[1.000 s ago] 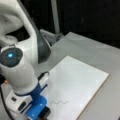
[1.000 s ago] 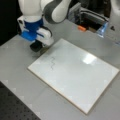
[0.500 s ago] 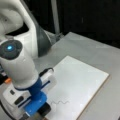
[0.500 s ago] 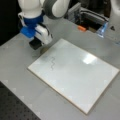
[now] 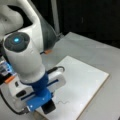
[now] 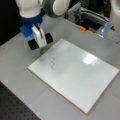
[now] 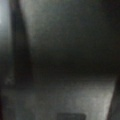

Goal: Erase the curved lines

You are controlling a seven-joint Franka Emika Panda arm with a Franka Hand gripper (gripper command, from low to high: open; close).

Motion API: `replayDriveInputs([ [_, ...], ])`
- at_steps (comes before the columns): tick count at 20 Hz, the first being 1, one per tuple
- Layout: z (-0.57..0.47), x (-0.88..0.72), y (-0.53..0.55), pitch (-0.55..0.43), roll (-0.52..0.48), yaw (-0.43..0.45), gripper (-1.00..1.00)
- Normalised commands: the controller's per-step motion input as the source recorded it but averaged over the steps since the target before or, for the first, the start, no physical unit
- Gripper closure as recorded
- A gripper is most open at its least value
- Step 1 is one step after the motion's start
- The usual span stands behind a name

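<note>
End effector [image 6: 40,46] near curve lines [image 6: 52,64]

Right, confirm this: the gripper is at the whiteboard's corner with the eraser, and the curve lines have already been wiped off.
Not wiped off. In both front views the curve lines are still on the whiteboard, untouched. The rest holds: the gripper is at the board's corner, with the black eraser at it.
</note>
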Motion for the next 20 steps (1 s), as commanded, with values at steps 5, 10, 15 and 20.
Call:
replayDriveInputs([
  [5, 0.1, -0.02, 0.1, 0.139, -0.045, -0.089, 1.0],
  [10, -0.07, -0.19, 0.14, 0.122, -0.047, -0.083, 1.0],
  [15, -0.23, -0.35, 0.17, 0.097, -0.11, -0.206, 1.0],
  [20, -0.14, -0.34, 0.05, 0.049, -0.183, -0.169, 1.0],
])
